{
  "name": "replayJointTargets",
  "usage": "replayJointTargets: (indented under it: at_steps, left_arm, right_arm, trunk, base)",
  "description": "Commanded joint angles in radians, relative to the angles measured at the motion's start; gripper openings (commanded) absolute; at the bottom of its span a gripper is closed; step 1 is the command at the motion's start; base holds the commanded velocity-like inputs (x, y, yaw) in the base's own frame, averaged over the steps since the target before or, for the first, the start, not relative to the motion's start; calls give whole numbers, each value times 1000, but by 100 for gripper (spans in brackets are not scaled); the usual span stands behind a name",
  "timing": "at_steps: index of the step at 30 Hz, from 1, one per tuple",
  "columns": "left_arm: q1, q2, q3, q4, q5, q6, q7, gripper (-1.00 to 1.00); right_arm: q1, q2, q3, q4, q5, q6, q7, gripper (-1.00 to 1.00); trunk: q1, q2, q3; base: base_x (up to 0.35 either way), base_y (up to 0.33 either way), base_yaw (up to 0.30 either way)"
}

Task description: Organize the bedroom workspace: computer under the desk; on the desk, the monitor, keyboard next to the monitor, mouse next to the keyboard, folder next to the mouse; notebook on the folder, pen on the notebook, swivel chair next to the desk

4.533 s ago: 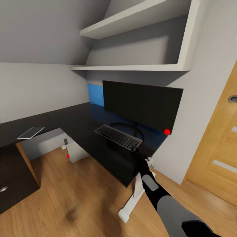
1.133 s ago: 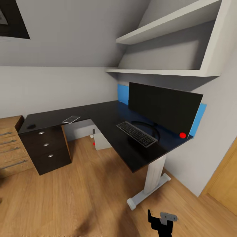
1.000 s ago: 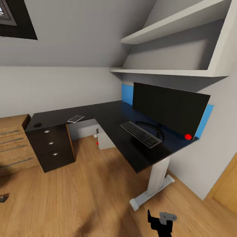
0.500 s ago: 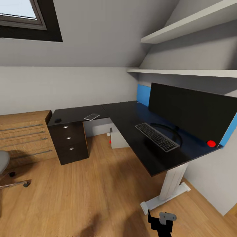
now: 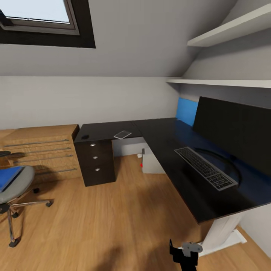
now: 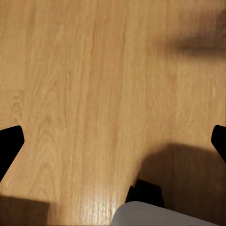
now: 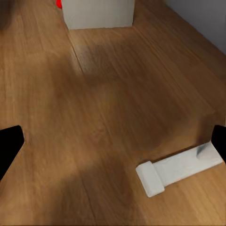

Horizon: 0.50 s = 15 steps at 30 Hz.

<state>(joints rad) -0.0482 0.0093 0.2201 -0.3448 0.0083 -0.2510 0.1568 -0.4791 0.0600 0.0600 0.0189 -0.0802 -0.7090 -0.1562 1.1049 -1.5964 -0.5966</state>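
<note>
The L-shaped black counter [image 5: 165, 131] carries the monitor [image 5: 237, 131] along its wall side, with the keyboard [image 5: 205, 167] lying flat just in front of the monitor's curved stand. A small pale flat item [image 5: 122, 134] rests on the counter's other wing, above the black drawers [image 5: 96, 161], and a small dark object [image 5: 85, 137] sits near that wing's end. The computer [image 5: 151, 162] stands on the wooden floor [image 5: 113, 218] under the counter, beside its inner corner. Well apart from the counter, the swivel chair [image 5: 13, 188] holds the blue folder [image 5: 8, 177] on its grey seat. A wooden chest of drawers [image 5: 41, 150] stands beside the black drawers. In its wrist view the left gripper [image 6: 113, 141] is released, its dark fingertips [image 6: 9, 143] spread wide over bare floor. The right gripper [image 7: 113, 141] is released too, above the floor near the counter's white foot [image 7: 176, 170] and the computer.
</note>
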Motion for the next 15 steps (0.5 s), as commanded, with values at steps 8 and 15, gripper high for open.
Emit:
replayJointTargets:
  at_steps: [8,15]
  left_arm:
    - [-1,0,1,2,1,-2,1,100]
    - [-1,0,1,3,1,-2,1,100]
  right_arm:
    - [-1,11,5,3,31,-3,-2,100]
    - [-1,8,3,3,30,-4,-2,100]
  trunk:
    - [0,0,-1]
    - [0,0,-1]
  base:
    - [324,0,295]
    - [327,0,238]
